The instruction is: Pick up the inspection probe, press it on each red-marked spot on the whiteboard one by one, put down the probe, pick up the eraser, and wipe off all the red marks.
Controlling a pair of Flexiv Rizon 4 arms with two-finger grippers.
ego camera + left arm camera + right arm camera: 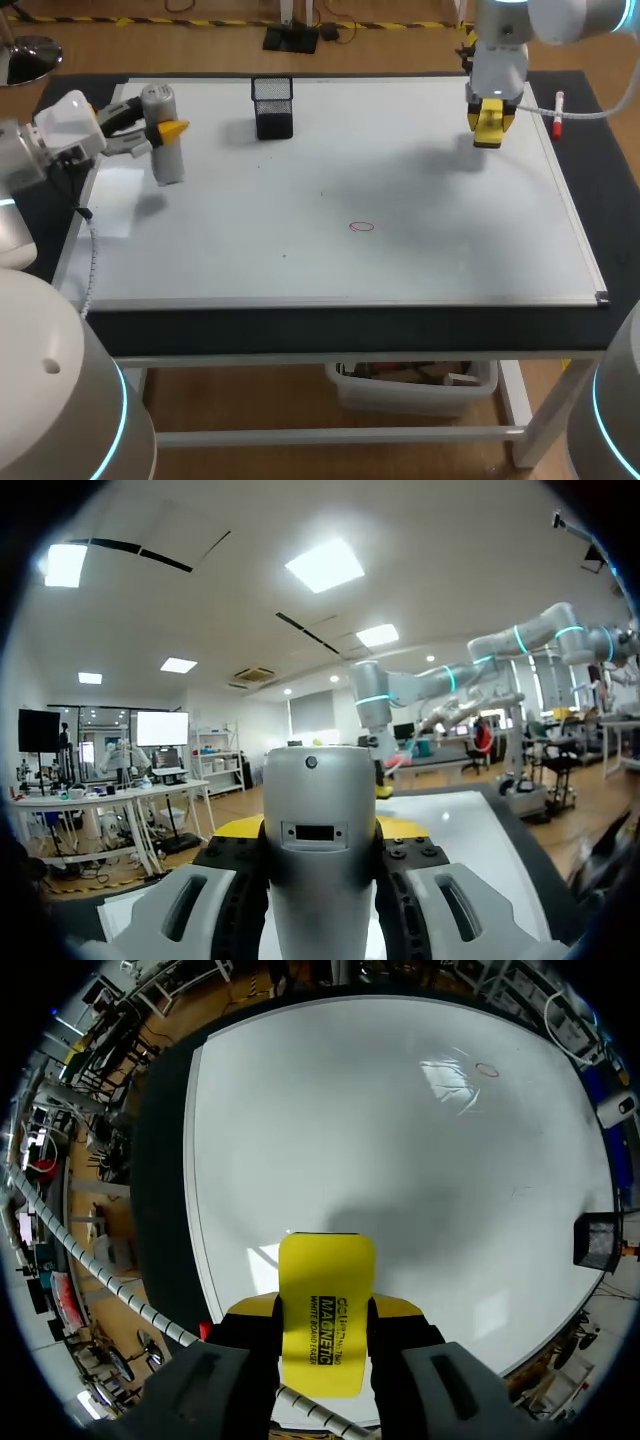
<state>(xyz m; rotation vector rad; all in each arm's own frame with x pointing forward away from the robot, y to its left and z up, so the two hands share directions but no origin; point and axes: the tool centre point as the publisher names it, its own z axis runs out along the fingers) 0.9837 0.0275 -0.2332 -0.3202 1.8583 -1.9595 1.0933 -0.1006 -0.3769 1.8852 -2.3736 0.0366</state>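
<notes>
The whiteboard (330, 200) is lying flat on the desk (330, 322) and covering most of it. Only one red mark (361, 227), a small oval, is showing on the whiteboard, a little to the right of its middle and toward its near edge.

The left end effector (165, 128) is moving over the far left part of the whiteboard. Its two fingers are pressing from both sides on the inspection probe (318, 800), a silver cylinder, so they are closed only as far as the probe's body allows. The probe is standing upright; I cannot tell if its lower end is touching the whiteboard.

The right end effector (489, 118) is hanging over the far right corner of the whiteboard. Its fingers are gripping the yellow eraser (326, 1305) from two sides, and the eraser is sticking out past the yellow tips, above the whiteboard and well apart from the red mark.

A black mesh holder (273, 107) is standing near the whiteboard's far edge, left of its middle. A marker (558, 110) with a red cap is lying just beside the whiteboard's right edge, near the far corner.
</notes>
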